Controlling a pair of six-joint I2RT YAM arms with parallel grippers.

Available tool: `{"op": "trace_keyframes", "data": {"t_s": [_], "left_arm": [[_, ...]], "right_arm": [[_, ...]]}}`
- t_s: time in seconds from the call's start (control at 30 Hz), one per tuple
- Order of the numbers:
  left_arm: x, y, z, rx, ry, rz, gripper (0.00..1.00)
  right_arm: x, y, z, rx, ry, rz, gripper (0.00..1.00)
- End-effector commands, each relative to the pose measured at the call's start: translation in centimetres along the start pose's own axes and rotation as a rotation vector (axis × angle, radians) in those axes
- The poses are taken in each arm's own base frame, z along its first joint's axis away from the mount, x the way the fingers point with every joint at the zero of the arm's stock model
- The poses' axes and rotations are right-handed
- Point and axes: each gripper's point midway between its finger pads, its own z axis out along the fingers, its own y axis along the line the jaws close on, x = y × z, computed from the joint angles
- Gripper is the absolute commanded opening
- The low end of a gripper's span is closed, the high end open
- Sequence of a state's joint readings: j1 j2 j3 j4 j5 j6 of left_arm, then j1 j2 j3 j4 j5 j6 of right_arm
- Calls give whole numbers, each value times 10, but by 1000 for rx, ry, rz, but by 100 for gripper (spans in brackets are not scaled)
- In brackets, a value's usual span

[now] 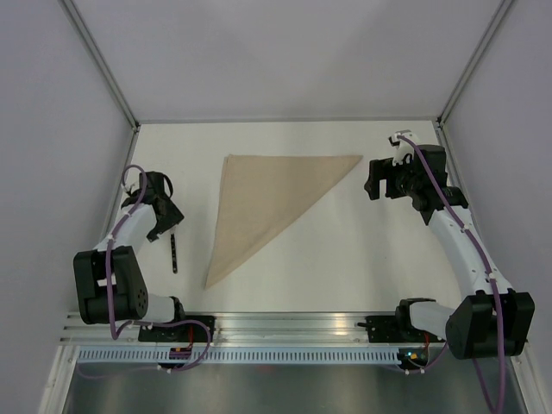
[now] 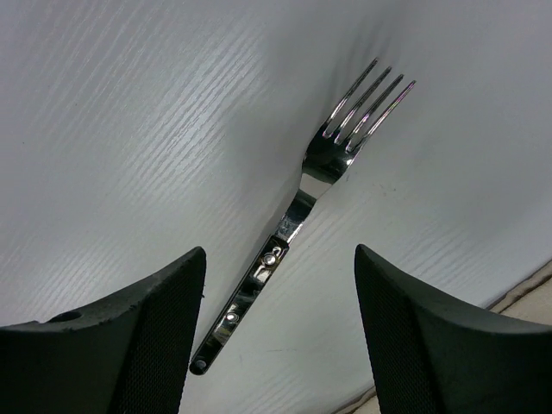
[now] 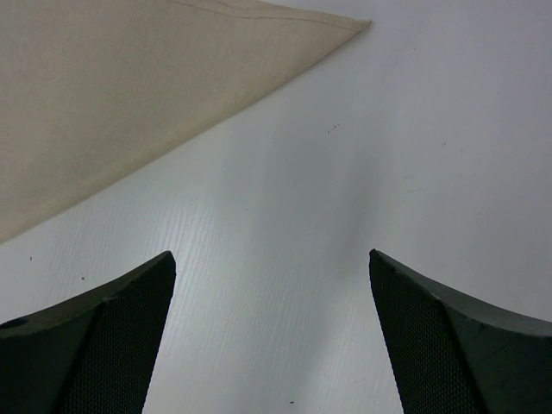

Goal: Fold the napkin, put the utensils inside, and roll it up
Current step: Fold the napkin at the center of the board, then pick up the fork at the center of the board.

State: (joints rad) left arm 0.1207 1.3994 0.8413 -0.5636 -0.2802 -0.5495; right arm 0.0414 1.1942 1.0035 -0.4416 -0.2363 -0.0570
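Napkin (image 1: 276, 203): lying folded triangular at centre of table (image 1: 345, 250). Fork (image 2: 332, 164): tines showing only in left wrist view, lying untouched inside wide-spread left gripper (image 2: 280, 336). Right gripper (image 3: 272, 336): gaping wide, empty, beside napkin corner.

One tan napkin (image 1: 272, 203) and one fork (image 2: 321, 164) lie on a single white tabletop (image 1: 345, 250). Four tines show on the fork. Two robot arms (image 1: 121, 237) (image 1: 461, 237) flank them, each carrying one two-fingered tool: the left tool (image 1: 162, 226) and the right tool (image 1: 373, 179).
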Motion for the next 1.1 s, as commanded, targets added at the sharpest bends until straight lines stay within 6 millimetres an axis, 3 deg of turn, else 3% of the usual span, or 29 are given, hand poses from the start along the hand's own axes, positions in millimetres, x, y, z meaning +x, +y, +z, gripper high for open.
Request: {"op": "trace_keyframes", "data": {"t_s": [0.0,0.43,0.53,0.63,0.77,0.9,1.07], "left_arm": [[-3,2,-6,10,-19,8,74],[27,-5,25,4,160,106,57],[31,-7,32,3,189,109,49],[30,-10,38,-1,199,119,32],[15,-19,43,5,184,133,2],[-5,-32,46,31,167,167,2],[-56,-66,26,142,65,199,2]], "right_arm": [[-3,5,-3,-26,-4,-2,98],[1,2,-2,-16,9,-10,98],[1,2,0,-15,10,-10,98],[1,1,0,-13,12,-9,98],[2,0,1,-9,14,-7,98],[2,0,2,-6,16,-10,98],[2,-3,2,6,16,-7,98]]}}
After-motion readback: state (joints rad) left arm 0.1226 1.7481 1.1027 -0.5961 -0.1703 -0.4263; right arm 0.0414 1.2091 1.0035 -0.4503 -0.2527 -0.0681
